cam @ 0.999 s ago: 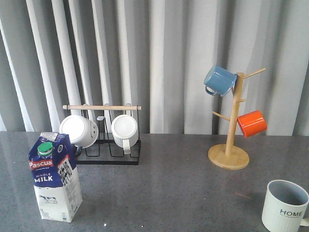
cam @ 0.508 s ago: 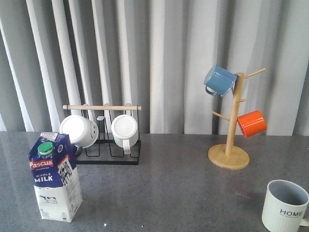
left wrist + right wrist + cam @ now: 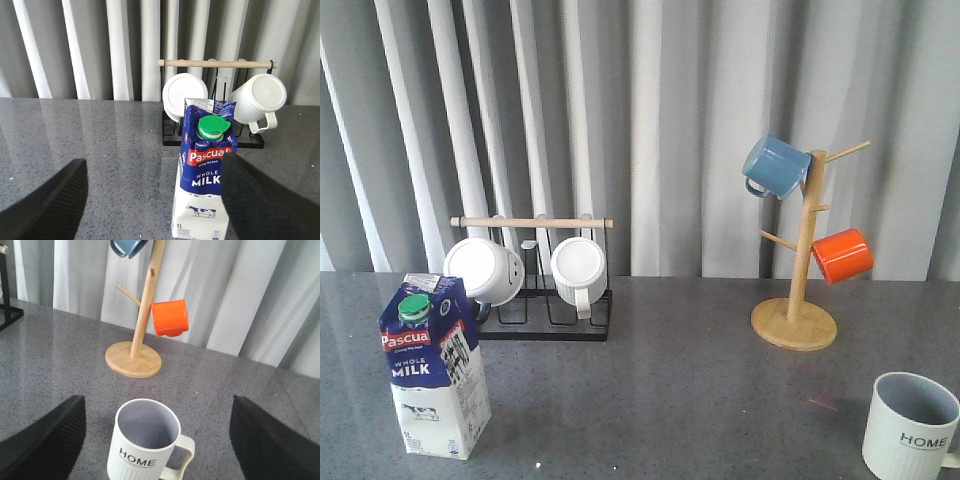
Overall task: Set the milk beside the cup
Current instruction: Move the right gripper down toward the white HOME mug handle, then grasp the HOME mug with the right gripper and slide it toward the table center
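Standing upright and untouched at the table's left, the milk (image 3: pixel 432 366) (green cap on) is well apart from the cup (image 3: pixel 910 425) at the far right, so the task seems barely begun. Left gripper (image 3: pixel 150 200) has its fingers spread wide, framing the carton without contact; next it likely must close on it. Right gripper (image 3: pixel 157 440) hangs equally apart over the empty cup.

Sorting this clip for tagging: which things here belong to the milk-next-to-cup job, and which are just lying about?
Job:
- milk carton, upright at the table's left
- HOME cup, at the far right
- left pincer, open, facing the carton

Lying about:
- rack with two white mugs
- wooden mug tree with blue mug and orange mug
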Controlling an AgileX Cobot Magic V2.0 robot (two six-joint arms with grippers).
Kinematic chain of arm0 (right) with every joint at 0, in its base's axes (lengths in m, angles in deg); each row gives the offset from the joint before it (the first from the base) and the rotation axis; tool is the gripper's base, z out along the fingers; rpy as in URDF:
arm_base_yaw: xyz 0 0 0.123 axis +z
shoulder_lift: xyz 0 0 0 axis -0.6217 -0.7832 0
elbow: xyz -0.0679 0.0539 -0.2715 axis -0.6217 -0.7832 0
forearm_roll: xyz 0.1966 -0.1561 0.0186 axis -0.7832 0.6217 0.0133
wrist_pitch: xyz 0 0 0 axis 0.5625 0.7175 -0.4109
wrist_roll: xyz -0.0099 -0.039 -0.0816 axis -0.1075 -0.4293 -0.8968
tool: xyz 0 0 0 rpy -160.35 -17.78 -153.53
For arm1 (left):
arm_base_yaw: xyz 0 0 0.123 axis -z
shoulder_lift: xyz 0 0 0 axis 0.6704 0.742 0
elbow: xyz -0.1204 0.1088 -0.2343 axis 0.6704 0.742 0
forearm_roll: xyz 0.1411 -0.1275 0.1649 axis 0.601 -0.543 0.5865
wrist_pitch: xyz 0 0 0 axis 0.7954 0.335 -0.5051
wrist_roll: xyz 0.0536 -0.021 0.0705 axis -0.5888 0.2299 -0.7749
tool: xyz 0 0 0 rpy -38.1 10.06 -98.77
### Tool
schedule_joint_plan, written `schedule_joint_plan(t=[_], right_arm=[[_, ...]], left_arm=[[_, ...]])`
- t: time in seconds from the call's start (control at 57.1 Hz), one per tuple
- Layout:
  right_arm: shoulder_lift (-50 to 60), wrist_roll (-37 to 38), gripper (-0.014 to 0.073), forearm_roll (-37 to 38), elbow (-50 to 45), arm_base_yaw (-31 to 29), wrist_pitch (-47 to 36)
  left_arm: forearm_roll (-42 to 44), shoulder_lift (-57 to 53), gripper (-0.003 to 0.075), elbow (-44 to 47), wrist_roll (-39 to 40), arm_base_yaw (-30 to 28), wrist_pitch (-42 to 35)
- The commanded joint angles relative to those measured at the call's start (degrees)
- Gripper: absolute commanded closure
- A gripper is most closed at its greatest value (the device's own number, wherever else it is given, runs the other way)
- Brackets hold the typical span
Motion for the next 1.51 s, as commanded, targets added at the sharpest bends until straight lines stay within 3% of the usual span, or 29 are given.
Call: schedule_joint_plan(t=[0.0, 0.175, 0.385, 0.701, 0.928, 1.489], right_arm=[[-2.24, -1.28, 0.0029, 1.29, -1.8, -1.5, -10.48], [-7.4, -1.21, 0.0029, -5.88, -9.97, -11.76, -23.64], [-16.12, -1.26, 0.0029, -2.04, -16.26, -15.19, -43.8], [-31.04, 0.62, 0.0029, 8.01, -16.39, -20.59, -57.56], [-35.27, 9.58, 0.0029, 10.48, -16.39, -25.66, -62.01], [-44.4, 7.51, 0.0029, 7.38, -16.39, -26.13, -67.77]], left_arm=[[-0.19, -0.15, 0.0186, -1.98, 0.12, 0.2, -4.38], [-0.19, -0.15, 0.0186, -1.98, 0.12, 0.2, -4.38], [-0.19, -0.15, 0.0186, -1.98, 0.12, 0.2, -4.38], [-0.19, -0.15, 0.0186, -1.98, 0.12, 0.2, -4.38], [-0.19, -0.15, 0.0186, -1.98, 0.12, 0.2, -4.38], [-0.19, -0.15, 0.0186, -1.98, 0.12, 0.2, -4.38]])
